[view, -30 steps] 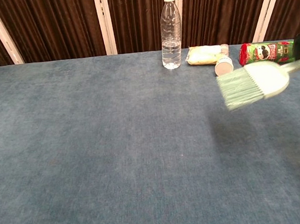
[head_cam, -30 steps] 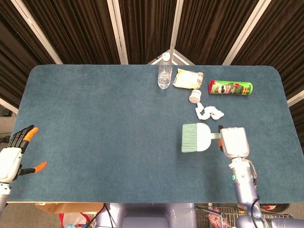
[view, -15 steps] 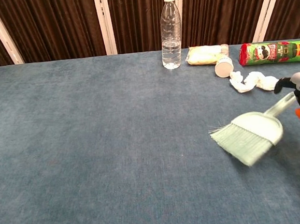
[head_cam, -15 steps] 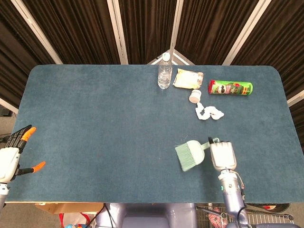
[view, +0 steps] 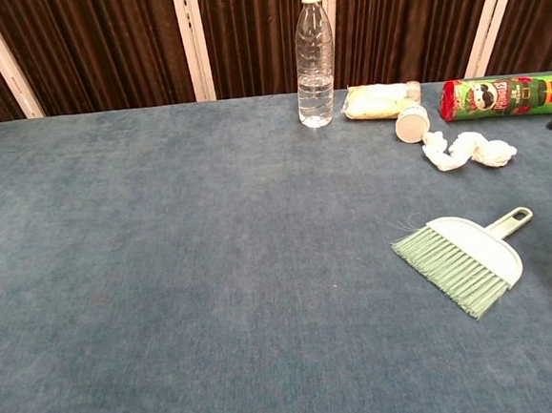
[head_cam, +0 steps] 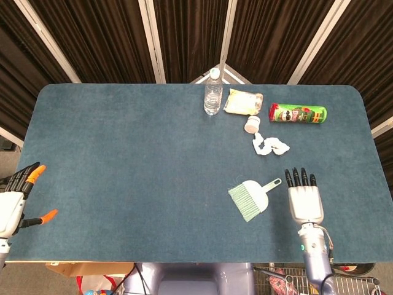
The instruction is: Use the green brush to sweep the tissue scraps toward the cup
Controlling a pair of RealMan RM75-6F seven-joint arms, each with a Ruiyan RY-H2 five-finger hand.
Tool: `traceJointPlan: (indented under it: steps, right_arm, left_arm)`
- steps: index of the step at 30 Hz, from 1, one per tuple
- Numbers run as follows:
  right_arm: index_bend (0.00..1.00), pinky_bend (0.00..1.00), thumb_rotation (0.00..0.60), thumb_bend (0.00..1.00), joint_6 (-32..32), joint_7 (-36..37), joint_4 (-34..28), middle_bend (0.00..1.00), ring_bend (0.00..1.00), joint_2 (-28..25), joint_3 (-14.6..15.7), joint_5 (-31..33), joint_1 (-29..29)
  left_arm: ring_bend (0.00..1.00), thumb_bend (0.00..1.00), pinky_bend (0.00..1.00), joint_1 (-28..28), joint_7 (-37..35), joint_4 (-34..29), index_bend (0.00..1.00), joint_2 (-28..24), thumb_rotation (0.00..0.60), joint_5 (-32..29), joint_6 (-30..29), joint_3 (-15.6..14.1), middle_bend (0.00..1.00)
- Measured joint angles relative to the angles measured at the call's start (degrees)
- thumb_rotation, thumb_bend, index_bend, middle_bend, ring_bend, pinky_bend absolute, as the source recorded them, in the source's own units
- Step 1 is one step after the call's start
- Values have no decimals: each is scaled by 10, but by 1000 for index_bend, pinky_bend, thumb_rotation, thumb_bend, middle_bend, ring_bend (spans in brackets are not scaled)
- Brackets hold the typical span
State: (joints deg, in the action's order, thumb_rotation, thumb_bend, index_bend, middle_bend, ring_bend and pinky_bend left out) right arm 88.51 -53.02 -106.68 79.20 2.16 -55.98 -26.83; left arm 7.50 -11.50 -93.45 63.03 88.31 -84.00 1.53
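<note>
The tissue [head_cam: 270,146] lies just beside the cup [head_cam: 252,125]; sweeping appears done. The brush [head_cam: 252,198] lies flat on the table [head_cam: 123,153], released. Its long axis runs diagonally: handle toward the right hand [head_cam: 305,200], bristles toward the near-left. Both hands hold nothing, fingers extended; the left hand [head_cam: 15,203] hovers over the table's left edge.

head view – overhead, whole table [head_cam: 123,153] | chest view – low, near, same tabletop

right robot hand [head_cam: 305,198] flat, left robot hand [head_cam: 13,204] spread
</note>
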Motion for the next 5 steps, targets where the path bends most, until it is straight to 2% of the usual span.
traceJointPlan:
  steps: [5]
  right_arm:
    - [0, 64, 600, 391, 14, 112, 13, 0, 0, -41, 33, -94, 36]
  left_arm:
    - [0, 0, 17, -2, 17, 5, 0, 4, 600, 0, -5, 0, 0]
